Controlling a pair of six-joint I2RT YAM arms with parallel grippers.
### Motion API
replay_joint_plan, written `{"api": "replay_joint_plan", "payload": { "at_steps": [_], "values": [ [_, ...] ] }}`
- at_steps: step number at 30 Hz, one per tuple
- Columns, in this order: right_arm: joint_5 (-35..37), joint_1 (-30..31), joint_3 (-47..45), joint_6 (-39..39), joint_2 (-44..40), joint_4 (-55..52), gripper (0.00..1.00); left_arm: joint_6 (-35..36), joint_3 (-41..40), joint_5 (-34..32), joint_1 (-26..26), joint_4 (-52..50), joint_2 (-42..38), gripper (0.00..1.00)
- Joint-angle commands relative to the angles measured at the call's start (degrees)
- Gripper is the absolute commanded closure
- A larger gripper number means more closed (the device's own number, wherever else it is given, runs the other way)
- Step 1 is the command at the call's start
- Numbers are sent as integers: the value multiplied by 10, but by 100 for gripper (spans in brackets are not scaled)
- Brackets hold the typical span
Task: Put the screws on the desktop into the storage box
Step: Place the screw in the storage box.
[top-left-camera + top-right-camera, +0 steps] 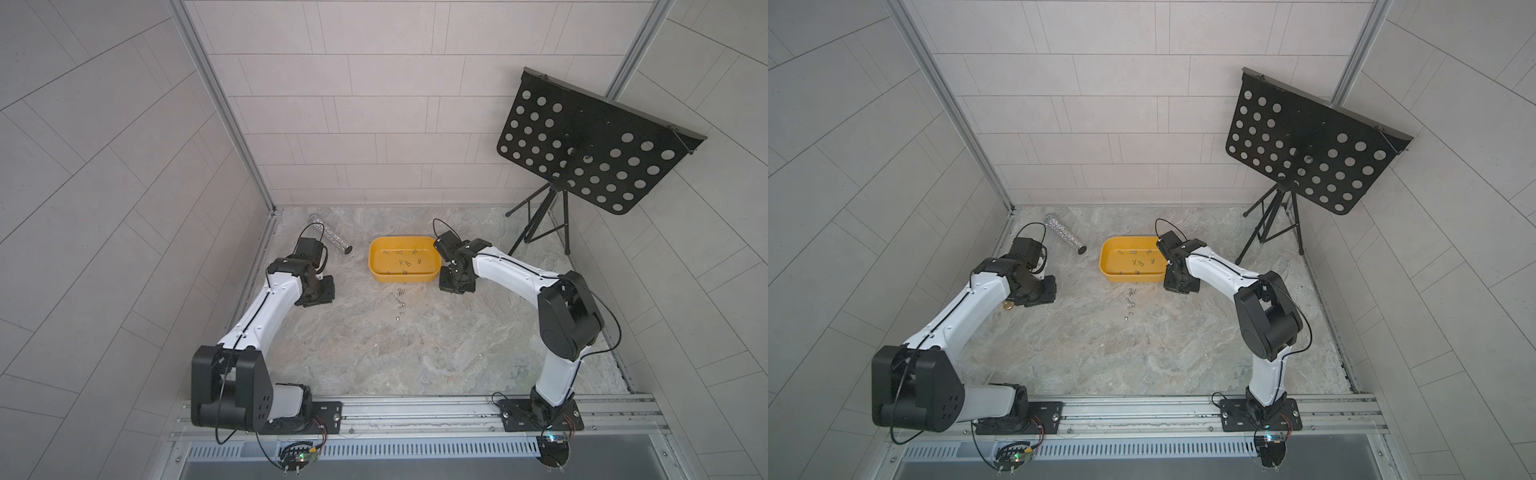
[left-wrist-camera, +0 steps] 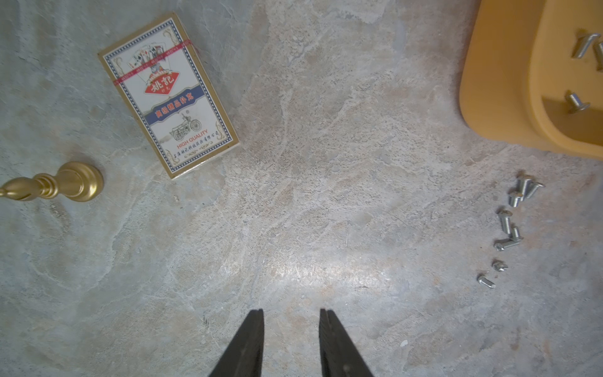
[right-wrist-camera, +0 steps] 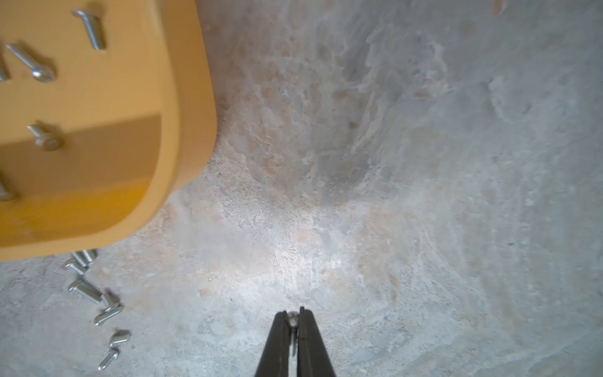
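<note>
Your left tool (image 2: 291, 311) hangs over the matte, veined counter (image 1: 415, 353), its tapered black fingers apart with nothing between them. Short, shiny threaded screws (image 1: 400, 301) lie scattered just in front of the smooth yellow plastic storage box (image 1: 405, 277), and more lie inside it. Your right tool (image 3: 295, 312) is pinched on one screw (image 3: 293, 318), whose shaft is mostly hidden. In both top views the wrists cover the fingertips.

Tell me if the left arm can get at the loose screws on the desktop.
Probably yes: the left gripper hangs open and empty, with only bare desktop between it and the loose screws.
</note>
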Motion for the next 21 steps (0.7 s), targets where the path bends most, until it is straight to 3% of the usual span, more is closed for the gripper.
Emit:
{"api": "replay_joint_plan", "payload": {
  "at_steps": [1,12,21],
  "values": [
    [22,1,22,-14,-33,-40,100,8,-5,-5,2,-1,0,65],
    [20,1,173,-23,1,-81,100,8,-4,-2,1,-1,1,65],
    [8,5,343,-27,122,-120,100,9,-5,0,2,0,3,65]
  ]
}}
